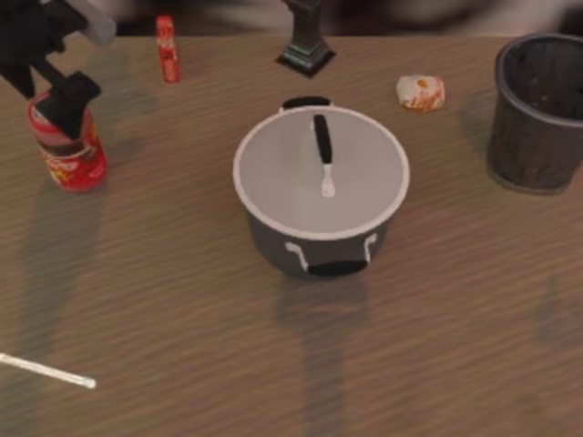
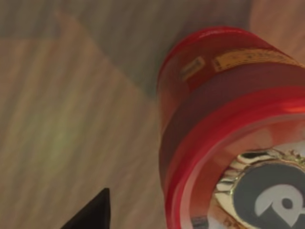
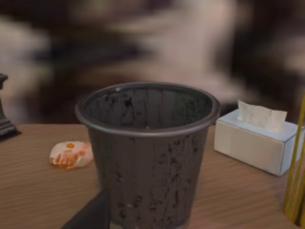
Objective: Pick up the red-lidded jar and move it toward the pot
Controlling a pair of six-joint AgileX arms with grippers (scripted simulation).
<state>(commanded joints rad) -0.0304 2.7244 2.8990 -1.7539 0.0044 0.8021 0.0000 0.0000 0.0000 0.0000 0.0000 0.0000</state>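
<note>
Our left gripper (image 1: pixel 66 107) sits at the far left of the table, directly over the red-lidded jar (image 1: pixel 71 150), its dark fingers covering the jar's top. From the pictures we cannot tell whether the fingers have closed on the jar or only bracket it — the left wrist view shows one dark fingertip (image 2: pixel 93 213) clear of the jar's side and nothing of the other. The jar's long axis runs roughly upright, leaning a little in the top view, and whether its base rests on the wood is unclear. The pot (image 1: pixel 321 187) lies well apart to the jar's right, near the table's middle, so we judge the coming travel to be a rightward carry by the left arm, the nearer one by far. Up close the jar is glossy red with a darker band, yellow label strips and a grey-centred lid. Our right arm is parked by the black mesh bin (image 3: pixel 145 157) — its gripper is hardly in view.
</note>
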